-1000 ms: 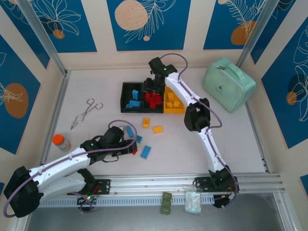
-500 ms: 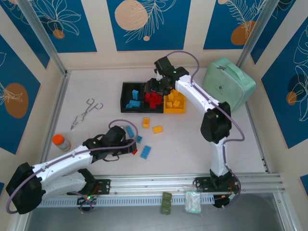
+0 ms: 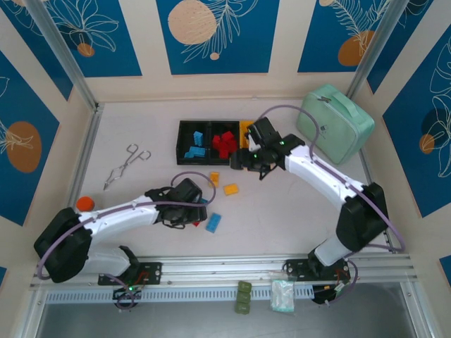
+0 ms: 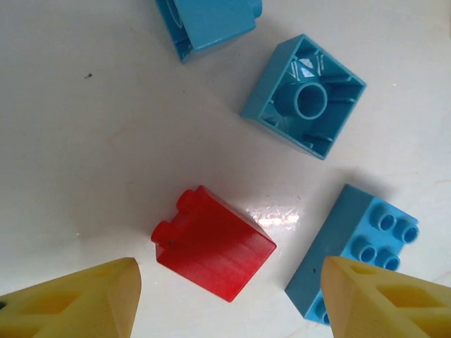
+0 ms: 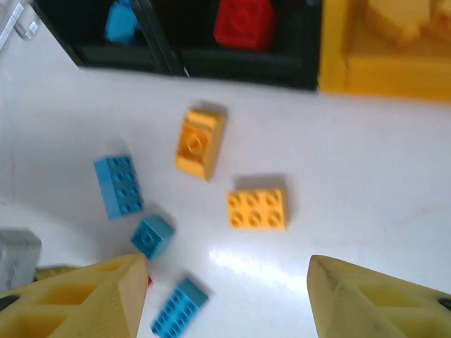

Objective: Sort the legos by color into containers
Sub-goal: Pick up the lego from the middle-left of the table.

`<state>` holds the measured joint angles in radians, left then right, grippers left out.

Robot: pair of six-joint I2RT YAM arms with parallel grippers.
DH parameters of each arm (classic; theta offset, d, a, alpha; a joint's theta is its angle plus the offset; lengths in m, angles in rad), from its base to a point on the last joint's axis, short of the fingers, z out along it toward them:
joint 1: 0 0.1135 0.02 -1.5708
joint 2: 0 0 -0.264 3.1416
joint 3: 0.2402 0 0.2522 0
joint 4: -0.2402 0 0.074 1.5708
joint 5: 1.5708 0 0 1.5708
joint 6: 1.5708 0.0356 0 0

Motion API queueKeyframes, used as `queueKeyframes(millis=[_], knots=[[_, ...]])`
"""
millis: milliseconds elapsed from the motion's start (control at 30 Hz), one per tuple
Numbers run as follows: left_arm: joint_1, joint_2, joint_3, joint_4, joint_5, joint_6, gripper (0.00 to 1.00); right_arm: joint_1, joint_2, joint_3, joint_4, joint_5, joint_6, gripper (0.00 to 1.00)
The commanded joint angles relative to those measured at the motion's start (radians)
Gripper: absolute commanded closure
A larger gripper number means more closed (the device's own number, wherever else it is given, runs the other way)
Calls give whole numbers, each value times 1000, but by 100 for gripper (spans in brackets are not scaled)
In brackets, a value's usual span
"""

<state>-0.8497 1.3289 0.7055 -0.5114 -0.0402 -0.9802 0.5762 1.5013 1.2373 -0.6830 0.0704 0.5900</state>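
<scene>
The left end effector (image 4: 229,282) is spread wide. Its yellow fingers (image 4: 77,303) stand on either side of a small red studded plastic brick (image 4: 211,243). The brick lies on its side on the white desk (image 4: 84,141), between the fingertips and slightly ahead of them, touching neither. Three light blue plastic bricks lie just beyond it: an overturned square one (image 4: 304,95), a long studs-up one (image 4: 356,253) close by one finger, and a third (image 4: 208,21) cut off at the top edge.

The right end effector (image 5: 225,274) is likewise spread and holds nothing. It hangs over the desk just in front of the row of three joined square plastic bins (image 5: 232,70). Its wrist view is blurred, but two yellow-orange plastic bricks lie loose below it. One (image 5: 257,209) is studs-up and about level with the gap between the fingers. The other (image 5: 199,143) is nearer the bins and probably on its side.

In the row, one black bin holds blue pieces (image 5: 120,17), the middle black bin holds red pieces (image 5: 243,21), and the yellow bin (image 5: 380,70) holds yellow-orange ones.
</scene>
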Motion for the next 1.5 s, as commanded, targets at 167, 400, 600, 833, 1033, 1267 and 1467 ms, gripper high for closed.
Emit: queueKeyframes(millis=[167,400,600,833,1033,1267,1467], knots=[[-38,143,112,-146,-120,-86,31,-14,-220,-243,38,-19,85,38],[-38,233,156,-151,-124,-78,34,2,-284,-295,50,-71,92,38],[-39,265,160,-157,-123,-69,48,41,-307,-342,53,-116,105,38],[-39,253,147,-152,-124,-60,61,89,-356,-422,86,-205,139,38],[-39,236,143,-157,-132,-47,73,109,-384,-469,78,-198,171,38],[-39,190,161,-204,-169,-20,77,128,-392,-479,98,-232,165,38],[-23,151,245,-261,-203,46,78,131,-401,-479,103,-240,159,38]])
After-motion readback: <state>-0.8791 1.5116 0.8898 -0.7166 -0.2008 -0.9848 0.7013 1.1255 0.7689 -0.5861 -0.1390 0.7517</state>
